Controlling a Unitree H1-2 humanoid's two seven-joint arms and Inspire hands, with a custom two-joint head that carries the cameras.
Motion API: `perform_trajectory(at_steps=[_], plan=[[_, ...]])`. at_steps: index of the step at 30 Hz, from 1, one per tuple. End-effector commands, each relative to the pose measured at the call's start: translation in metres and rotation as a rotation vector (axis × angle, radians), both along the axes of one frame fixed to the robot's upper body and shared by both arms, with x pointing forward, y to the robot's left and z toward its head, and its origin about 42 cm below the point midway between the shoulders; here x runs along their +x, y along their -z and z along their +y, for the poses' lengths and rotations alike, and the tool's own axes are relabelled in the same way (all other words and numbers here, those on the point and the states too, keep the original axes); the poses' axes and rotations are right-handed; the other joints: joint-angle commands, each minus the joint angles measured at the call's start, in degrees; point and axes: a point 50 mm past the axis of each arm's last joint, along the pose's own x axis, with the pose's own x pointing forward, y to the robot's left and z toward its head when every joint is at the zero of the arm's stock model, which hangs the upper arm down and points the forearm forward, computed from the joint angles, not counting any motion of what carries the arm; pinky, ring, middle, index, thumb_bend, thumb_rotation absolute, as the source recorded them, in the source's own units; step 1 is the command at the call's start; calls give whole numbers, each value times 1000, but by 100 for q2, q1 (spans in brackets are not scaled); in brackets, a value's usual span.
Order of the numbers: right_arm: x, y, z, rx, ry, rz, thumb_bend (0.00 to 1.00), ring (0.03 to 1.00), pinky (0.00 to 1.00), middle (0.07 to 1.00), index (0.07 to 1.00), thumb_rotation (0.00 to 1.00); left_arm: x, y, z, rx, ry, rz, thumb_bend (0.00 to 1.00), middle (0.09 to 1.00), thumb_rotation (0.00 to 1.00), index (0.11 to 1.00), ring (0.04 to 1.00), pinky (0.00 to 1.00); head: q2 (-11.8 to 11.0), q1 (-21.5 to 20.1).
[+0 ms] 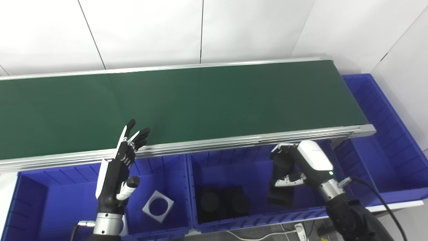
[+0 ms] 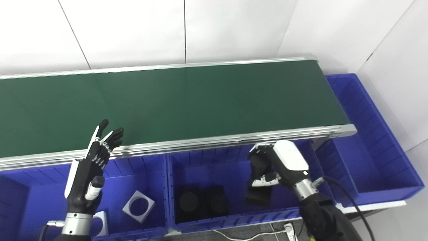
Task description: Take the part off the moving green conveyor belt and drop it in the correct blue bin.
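A dark green conveyor belt (image 1: 187, 100) is seen running across the scene, with nothing lying on it. The right hand (image 1: 287, 167) is held over the middle blue bin (image 1: 234, 221), its fingers curled around a black part (image 1: 280, 197) that hangs just inside the bin (whether the part touches the floor cannot be told). Two more black parts (image 1: 222, 202) are seen lying side by side on that bin's floor. The left hand (image 1: 120, 170) is raised over the left blue bin (image 1: 40, 187), fingers spread and nothing grasped. A white square part with a round hole (image 1: 158, 206) lies in that bin. A third blue bin (image 1: 384, 147) sits at the belt's right end
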Motion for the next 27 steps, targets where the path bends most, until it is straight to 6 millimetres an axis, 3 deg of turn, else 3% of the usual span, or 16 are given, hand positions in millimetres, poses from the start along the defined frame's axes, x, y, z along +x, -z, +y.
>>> perform_trajectory(at_steps=[1,18,27], plan=[[9,-9,0,8,-14,-77,513,386,327,477,541,0,2,-12,-4,-9,9,-53,944,850,884,965,865,857,1,31],[16,26,28,-27,-65,-79,509,372,316,474,553,0,-3,-8,-1,3,5,-62,979,842,896,955,853,831,-65,179],[19,29,31,-67,-52,-51,510,379,308,486,561,0,-2,-6,-1,11,6,-63,979,842,900,956,850,828,-73,181]])
